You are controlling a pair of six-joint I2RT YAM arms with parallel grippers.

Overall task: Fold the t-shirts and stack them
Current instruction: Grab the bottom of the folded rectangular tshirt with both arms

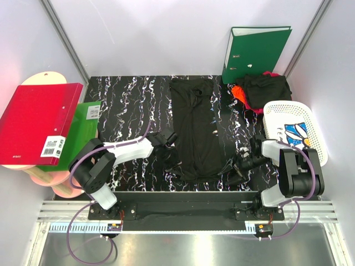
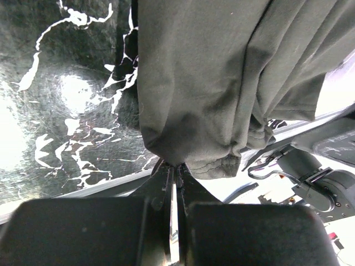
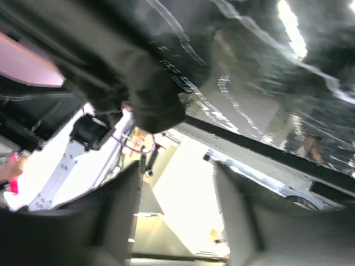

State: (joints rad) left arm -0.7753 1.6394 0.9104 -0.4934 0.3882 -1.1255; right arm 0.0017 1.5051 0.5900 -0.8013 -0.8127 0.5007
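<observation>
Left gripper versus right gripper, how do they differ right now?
The left gripper is shut, pinching an edge of the black t-shirt; the right gripper is open, with no cloth between its fingers. The left gripper meets the shirt at its left edge, while the right gripper sits by the shirt's near right corner. Both are low over the table, close to the same shirt.

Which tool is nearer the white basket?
Right. The right tool sits just left of the white basket; the left tool is farther off, across the black t-shirt, pinching its hem.
</observation>
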